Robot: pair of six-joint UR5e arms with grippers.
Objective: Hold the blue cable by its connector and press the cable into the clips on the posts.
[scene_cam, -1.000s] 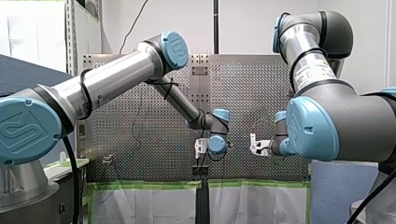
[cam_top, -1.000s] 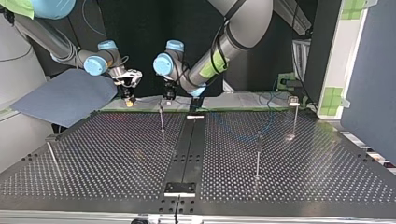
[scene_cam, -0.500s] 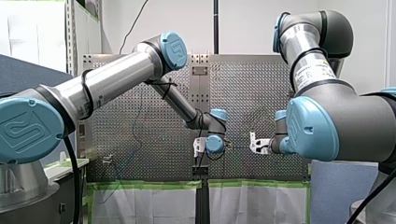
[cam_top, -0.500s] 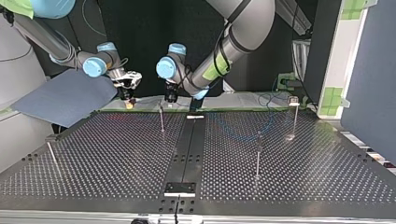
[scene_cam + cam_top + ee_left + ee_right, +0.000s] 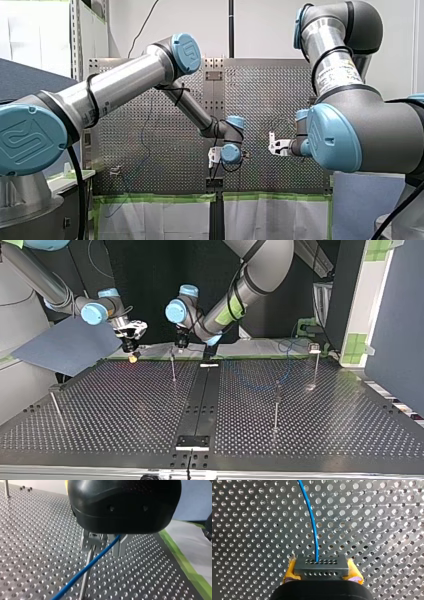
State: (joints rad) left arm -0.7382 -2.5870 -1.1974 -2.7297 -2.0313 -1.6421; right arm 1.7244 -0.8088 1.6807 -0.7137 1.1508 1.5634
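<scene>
Cable blue, connector dark grey (rows of small holes), pads yellow, table silver, dotted all over with holes.

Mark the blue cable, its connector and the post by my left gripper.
blue cable point(image 5: 312, 525): right wrist view, stretch ahead of the connector.
connector point(image 5: 321, 567): right wrist view, grey holed face.
post point(image 5: 83, 587): left wrist view, lower shaft.

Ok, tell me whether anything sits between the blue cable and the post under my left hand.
Nothing visible does. The blue cable runs from my left hand and crosses the post just below its top.
</scene>
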